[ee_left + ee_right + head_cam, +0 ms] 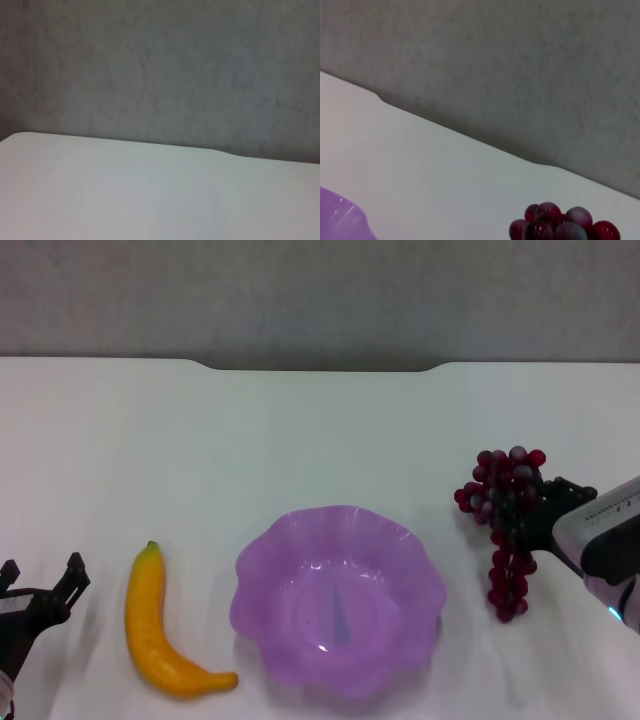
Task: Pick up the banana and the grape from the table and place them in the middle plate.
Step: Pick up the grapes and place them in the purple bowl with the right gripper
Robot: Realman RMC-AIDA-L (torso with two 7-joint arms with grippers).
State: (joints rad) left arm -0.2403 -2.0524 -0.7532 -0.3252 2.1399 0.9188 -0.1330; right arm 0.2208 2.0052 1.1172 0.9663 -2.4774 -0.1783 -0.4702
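The banana (160, 625) lies on the table (320, 430) to the left of the purple middle plate (400, 540), which holds nothing. The grape (503, 490) is held above the table to the right of the plate; its top also shows in the right wrist view (560, 226). My right gripper (530, 512) is at the middle of the bunch, closed on it. My left gripper (40, 580) is open and empty at the near left, beside the banana.
The table's far edge has a notch (320, 367) against the grey wall. The plate's rim shows in the right wrist view (340, 217). The left wrist view shows only bare tabletop (150, 195) and wall.
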